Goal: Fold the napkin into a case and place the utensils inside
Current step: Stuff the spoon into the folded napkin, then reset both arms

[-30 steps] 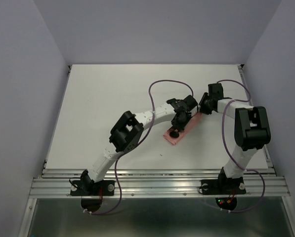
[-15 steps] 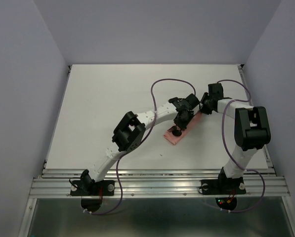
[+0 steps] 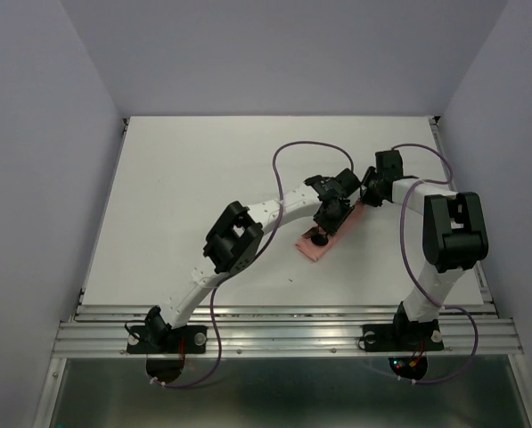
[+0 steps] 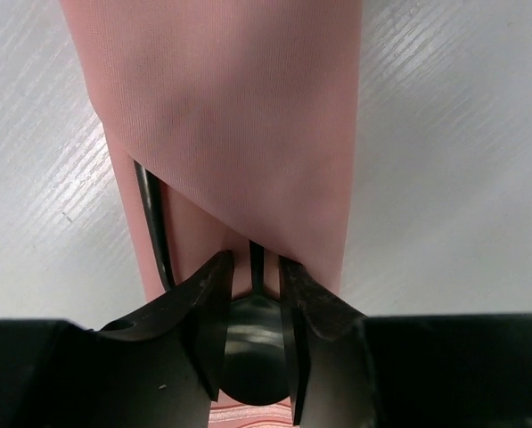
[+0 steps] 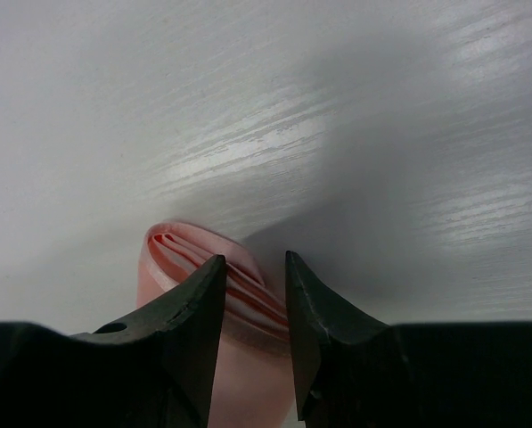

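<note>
The pale pink napkin (image 3: 308, 251) lies folded as a narrow case (image 4: 248, 107) right of the table's middle, with a diagonal flap across it. Two black utensils stick out from under the flap. The spoon (image 4: 252, 343) has its round bowl (image 3: 316, 239) lying outside on the cloth. A second slim black handle (image 4: 152, 223) runs along the case's left edge. My left gripper (image 4: 255, 267) (image 3: 326, 217) is open, one finger on each side of the spoon's bowl. My right gripper (image 5: 254, 263) (image 3: 362, 201) is open too, low over the napkin's layered far end (image 5: 172, 259).
Purple cables (image 3: 288, 152) loop over the white table (image 3: 185, 196) behind both wrists. A metal rail (image 3: 283, 334) runs along the near edge by the arm bases. Grey walls stand on three sides.
My left gripper moved a little up and right along the case, the spoon sliding further under the flap, and its jaws have parted. The right arm has held still.
</note>
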`<state>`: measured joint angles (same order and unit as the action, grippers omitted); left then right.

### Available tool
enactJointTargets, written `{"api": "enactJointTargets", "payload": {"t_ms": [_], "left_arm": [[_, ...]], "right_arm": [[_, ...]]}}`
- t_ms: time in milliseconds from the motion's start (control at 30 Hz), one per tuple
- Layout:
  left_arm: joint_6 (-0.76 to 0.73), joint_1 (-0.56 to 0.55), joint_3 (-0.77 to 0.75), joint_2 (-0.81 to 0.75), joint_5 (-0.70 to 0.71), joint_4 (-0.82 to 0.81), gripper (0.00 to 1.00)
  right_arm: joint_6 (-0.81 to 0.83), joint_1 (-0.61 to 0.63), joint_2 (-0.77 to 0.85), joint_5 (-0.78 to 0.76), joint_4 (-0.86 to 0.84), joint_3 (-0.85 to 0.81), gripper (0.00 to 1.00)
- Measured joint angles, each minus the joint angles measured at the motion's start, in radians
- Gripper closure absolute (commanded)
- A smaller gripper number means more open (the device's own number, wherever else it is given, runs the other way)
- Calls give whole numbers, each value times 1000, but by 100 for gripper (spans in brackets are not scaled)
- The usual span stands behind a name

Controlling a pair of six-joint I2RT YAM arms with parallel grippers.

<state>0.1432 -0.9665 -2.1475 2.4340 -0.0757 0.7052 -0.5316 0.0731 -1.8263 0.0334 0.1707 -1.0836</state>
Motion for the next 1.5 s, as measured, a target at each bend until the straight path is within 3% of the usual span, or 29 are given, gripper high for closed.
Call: {"api": "enactJointTargets", "payload": {"t_ms": [300,533,667,767,800,1300,1500], "left_arm": [[4,0,0,-9,25,6,58],[4,0,0,-63,33,22,59],[4,0,1,-113,40,31,59],[4,0,14,-163,48,38,59],[3,0,18,-182,51,41,59],[4,48,203,-658,222,1,58],[8,68,389,-903,351,-79,58]], "right_arm": [[0,0,19,-82,21,-1,50],[1,0,135,-143,53,-9,44],[4,0,183,-165,63,-36,30],[11,0,229,-187,80,-47,12],[12,0,250,-198,85,-49,0],[11,0,525,-463,177,-71,0],[19,0,630,-522,193,-10,0]]}}
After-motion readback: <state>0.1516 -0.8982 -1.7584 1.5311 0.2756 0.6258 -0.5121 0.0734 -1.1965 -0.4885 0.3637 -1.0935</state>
